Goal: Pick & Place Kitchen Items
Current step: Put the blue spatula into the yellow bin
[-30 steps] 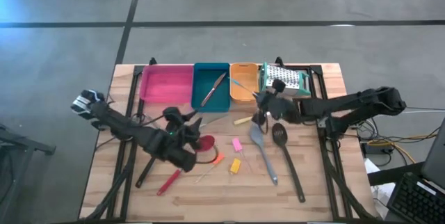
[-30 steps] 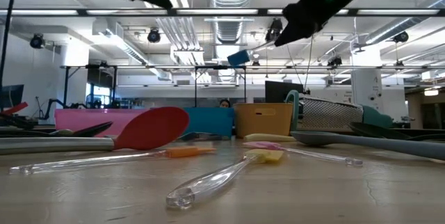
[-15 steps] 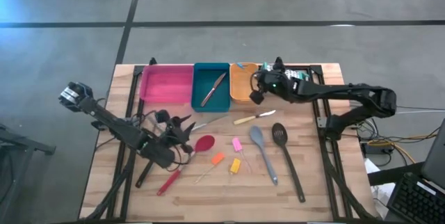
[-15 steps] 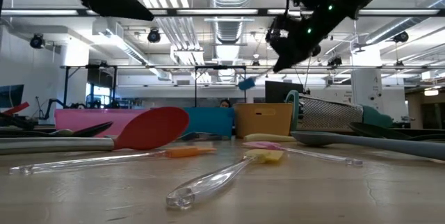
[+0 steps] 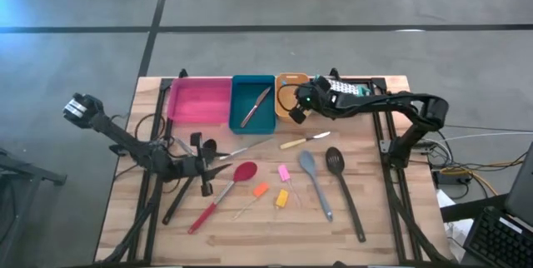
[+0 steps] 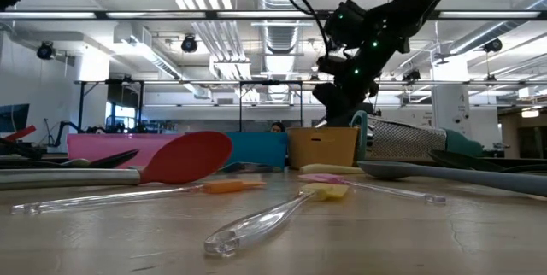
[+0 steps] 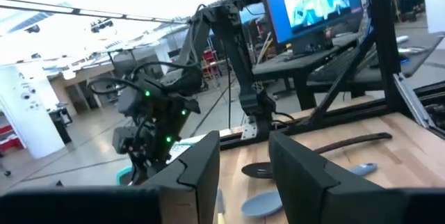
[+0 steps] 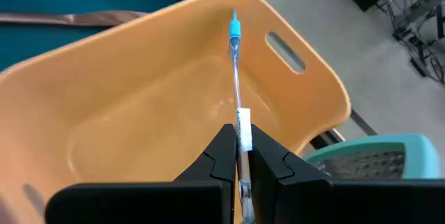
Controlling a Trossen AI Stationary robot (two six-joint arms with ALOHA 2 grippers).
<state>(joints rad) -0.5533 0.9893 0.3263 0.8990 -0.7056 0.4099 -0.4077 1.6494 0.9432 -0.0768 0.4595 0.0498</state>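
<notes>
My right gripper [image 5: 298, 108] is over the orange tray [image 5: 287, 81] at the table's far side, shut on a thin clear-handled utensil with a blue tip [image 8: 234, 24]. The tip reaches into the tray near its far wall. My left gripper [image 5: 218, 166] is open and empty above the table's left half, beside the red spoon [image 5: 226, 188]. The grey-blue spatula [image 5: 315, 181], black slotted turner [image 5: 344, 189], a yellow-handled knife [image 5: 303, 141] and pink [image 5: 284, 172], orange [image 5: 260, 191] and yellow [image 5: 282, 198] pieces lie flat on the table. Another knife [image 5: 254, 106] lies in the teal tray. My right gripper pinches the utensil's clear handle [image 8: 241, 128] between its two fingers, just behind a white label. The handle runs on past the fingers, sloping down into the orange tray. Whether the blue tip touches the tray, I cannot tell.
The pink tray [image 5: 200, 100] and teal tray [image 5: 253, 122] stand left of the orange one along the far edge. A metal grater with a teal frame [image 5: 348, 93] stands right of it. A black long handle [image 5: 175, 204] lies near the left gripper.
My right gripper has gone toward the table's far edge and down over the orange tray, carrying the blue-tipped utensil, whose tip has dropped from above the tray into it. My left gripper has turned and moved a little toward the table's near edge.
</notes>
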